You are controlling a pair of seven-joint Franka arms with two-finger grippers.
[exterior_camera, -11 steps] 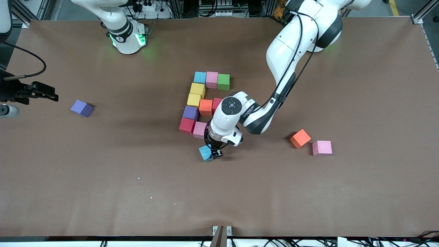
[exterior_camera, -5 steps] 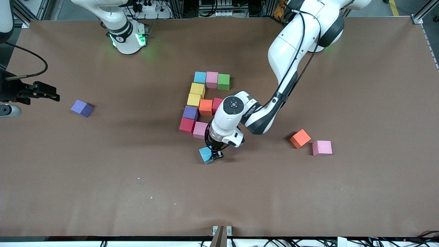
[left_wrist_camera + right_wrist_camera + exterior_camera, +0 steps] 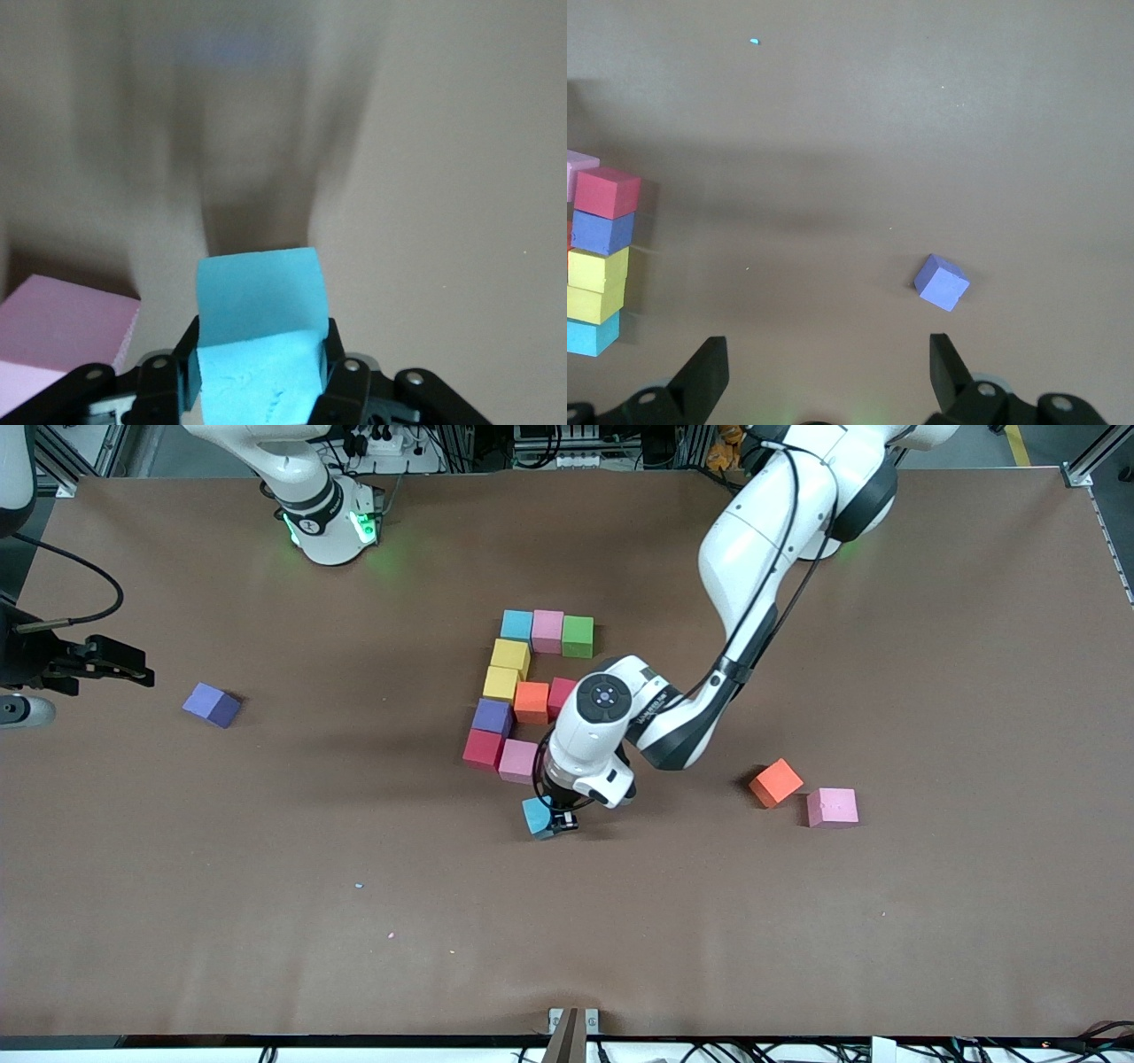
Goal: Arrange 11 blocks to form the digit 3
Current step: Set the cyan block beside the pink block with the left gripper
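**Left pincer clamped on a light blue block, right next to the half-built 3**

My left pincer (image 3: 556,821) is squeezed shut on a light blue block (image 3: 535,816). In the left wrist view the two black fingers (image 3: 341,376) press on either side of the cube (image 3: 257,305), and its top sticks out past them. I'm holding it over bare mat just beside the pink cube (image 3: 518,761), turned a bit askew to the rows. I can't tell if it's touching the table or not.

Clock directions below are from the front view, with 12 pointing at the arm bases.

The digit 3 (image 3: 532,701) so far sits mid-table, ten cubes:
- top row: blue (image 3: 516,625), pink (image 3: 547,631) and green (image 3: 578,636), running toward 3 o'clock
- two yellows (image 3: 510,655) (image 3: 501,683) stepping down at 6 o'clock of the blue
- orange and a red (image 3: 561,693) at 3 o'clock of the lower yellow, the red partly hidden by my wrist
- purple (image 3: 493,716), then another red (image 3: 483,748) at 6 o'clock, with that pink cube touching it

My held block is at roughly 5 o'clock of the pink one.

Loose stuff: an orange cube (image 3: 776,782) and a pink one (image 3: 832,807) close together out at 3 o'clock of the pincer, and a lone purple cube (image 3: 212,705) well off at 9 o'clock.

My right pincer (image 3: 124,669) waits at the 9 o'clock edge of the table, fingers spread wide with nothing in them (image 3: 826,367), and the lone purple cube (image 3: 941,283) is in its wrist view.
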